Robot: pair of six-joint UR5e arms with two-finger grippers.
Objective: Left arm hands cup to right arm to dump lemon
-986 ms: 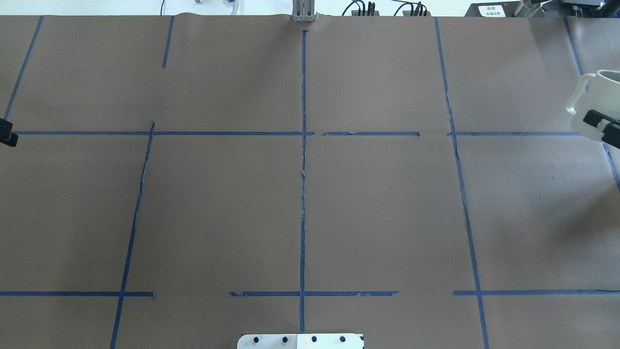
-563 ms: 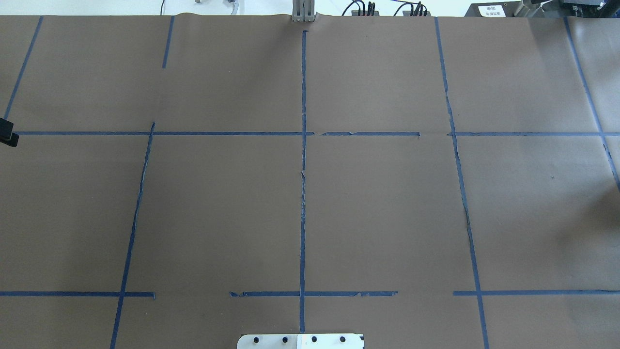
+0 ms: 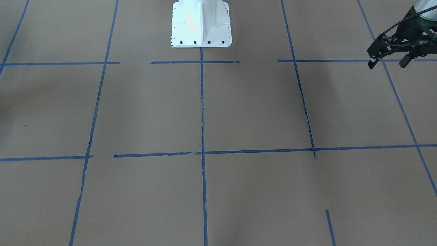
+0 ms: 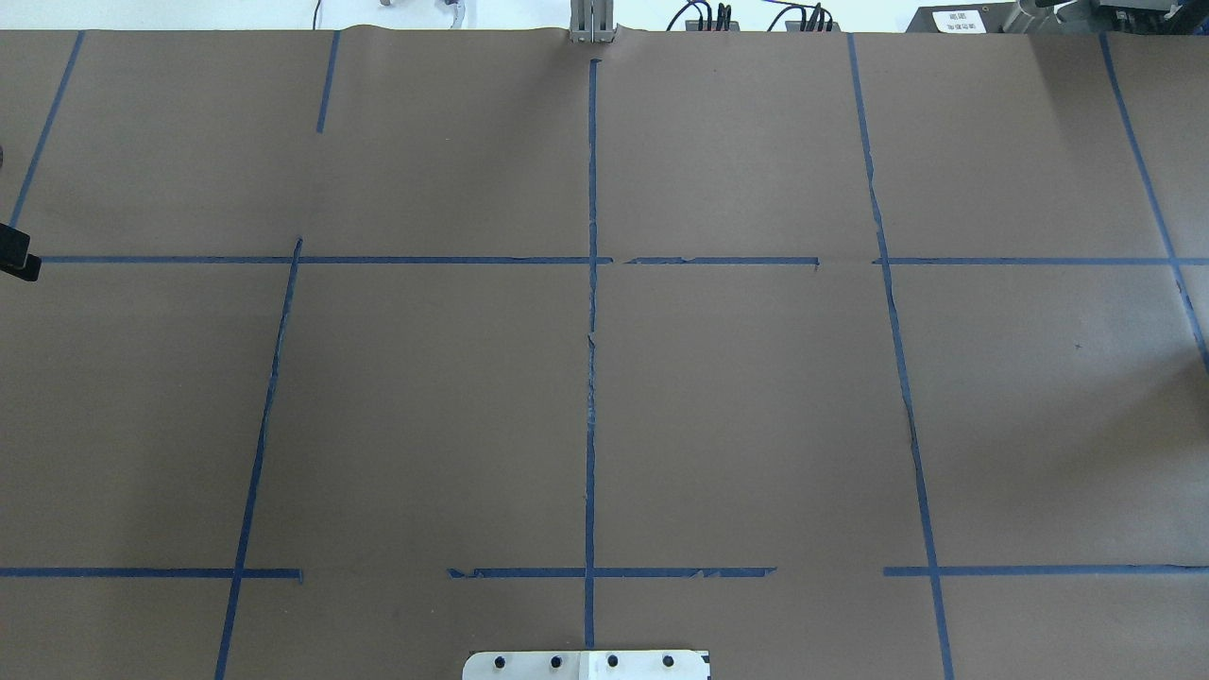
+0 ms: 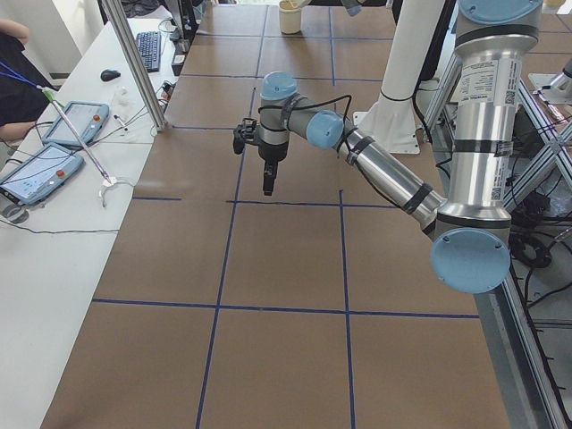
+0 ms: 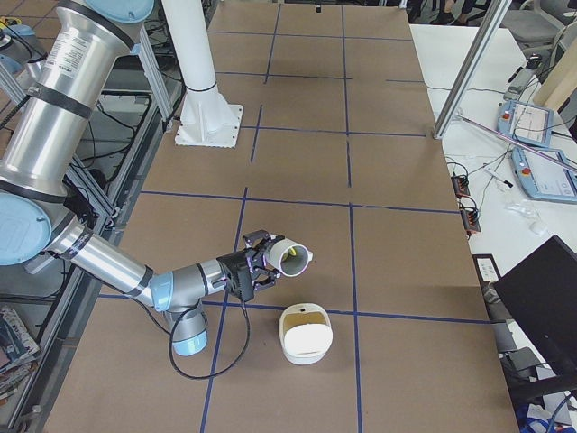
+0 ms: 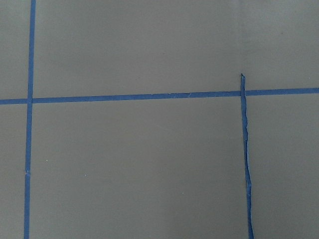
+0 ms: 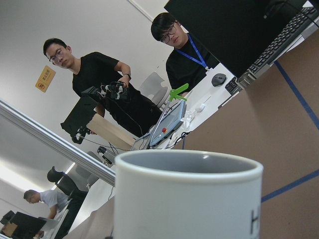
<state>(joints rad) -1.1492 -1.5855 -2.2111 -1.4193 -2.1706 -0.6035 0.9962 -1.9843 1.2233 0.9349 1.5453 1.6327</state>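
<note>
The cup (image 6: 290, 258), a white mug, lies tilted on its side in the air at the tip of my right gripper (image 6: 261, 263), with its mouth turned toward the table's end. It fills the bottom of the right wrist view (image 8: 189, 199), grey inside, with no fingers showing there, so I cannot tell the grip. A dull yellow patch (image 6: 302, 315), apparently the lemon, shows inside the mug, just above a white bowl (image 6: 306, 347). My left gripper (image 3: 388, 63) hangs open and empty above the table's far left side; it also shows in the exterior left view (image 5: 265, 174).
Brown paper with blue tape lines (image 4: 591, 283) covers the table. The robot's white base plate (image 3: 201, 24) stands at the near edge. Operators stand behind a side table with tablets (image 6: 532, 144) and a keyboard (image 8: 279, 45). An aluminium post (image 6: 460, 81) rises at the table edge.
The mug and the right gripper holding it have gone out of the overhead view past its right edge. The left gripper's tip at the left edge has barely shifted.
</note>
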